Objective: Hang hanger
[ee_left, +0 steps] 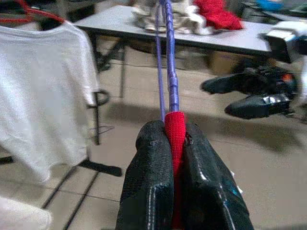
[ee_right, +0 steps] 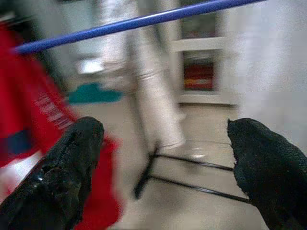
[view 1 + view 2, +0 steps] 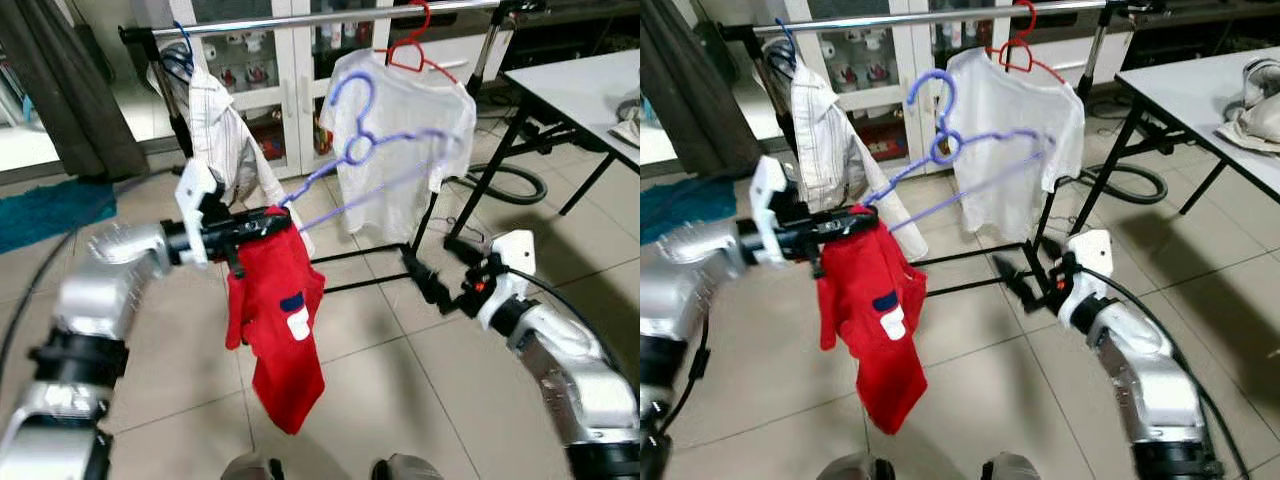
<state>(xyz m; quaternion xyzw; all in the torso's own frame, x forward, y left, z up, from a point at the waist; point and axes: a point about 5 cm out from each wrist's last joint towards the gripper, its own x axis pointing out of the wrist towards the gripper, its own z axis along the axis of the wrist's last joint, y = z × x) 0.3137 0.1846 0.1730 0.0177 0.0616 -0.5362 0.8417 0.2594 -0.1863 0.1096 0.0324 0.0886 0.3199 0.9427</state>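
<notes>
A purple hanger [image 3: 362, 150] carries a red shirt [image 3: 275, 320] bunched at one end, and its hook points up below the rail [image 3: 330, 18]. My left gripper [image 3: 252, 232] is shut on the hanger's arm through the red cloth, held out at chest height. The left wrist view looks along both fingers [image 1: 153, 182] squeezing the red shirt [image 1: 175, 139] on the purple bar [image 1: 169, 57]. My right gripper [image 3: 425, 278] hangs lower to the right, open and holding nothing. A gap separates it from the hanger.
The rail holds a white T-shirt on a red hanger [image 3: 400, 130] and a striped shirt on a blue hanger [image 3: 215, 125]. The rack's black legs [image 3: 470, 180] stand on the tiled floor. A grey table [image 3: 585, 95] with clothes stands at the right. A glass cabinet [image 3: 270, 60] stands behind.
</notes>
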